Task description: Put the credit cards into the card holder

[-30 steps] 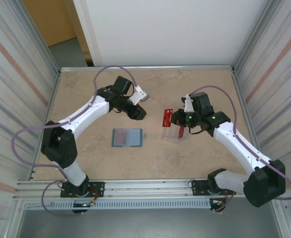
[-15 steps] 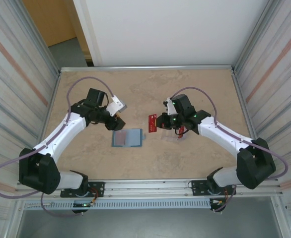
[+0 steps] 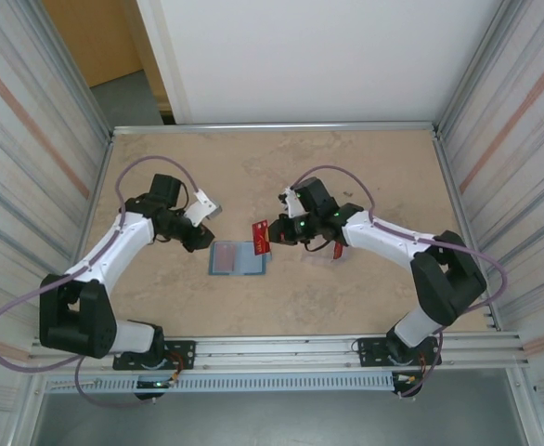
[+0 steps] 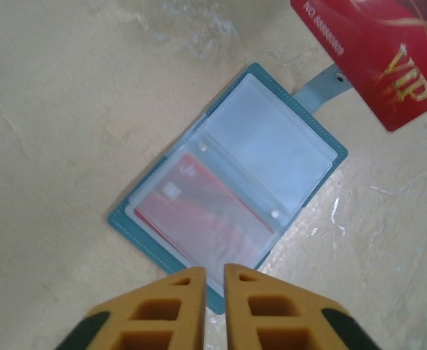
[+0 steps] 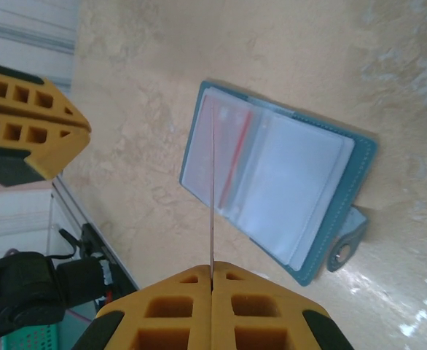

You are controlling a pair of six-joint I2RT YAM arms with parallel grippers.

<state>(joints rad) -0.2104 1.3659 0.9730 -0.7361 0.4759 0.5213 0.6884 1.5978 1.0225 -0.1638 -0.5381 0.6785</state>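
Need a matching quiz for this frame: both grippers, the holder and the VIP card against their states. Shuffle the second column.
Things:
1. left gripper
2. right gripper
3. holder
4. VIP card

States:
a. lies open on the table, one red card in a pocket
b. jaws shut, nothing between them
c. clamped, in the air near the holder's tab
d. jaws shut on a red card

Pairs: 1-b, 2-d, 3-a, 4-c

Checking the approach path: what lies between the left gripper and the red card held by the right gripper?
The open card holder, flat on the table; in the left wrist view, left gripper one side, held card the other.
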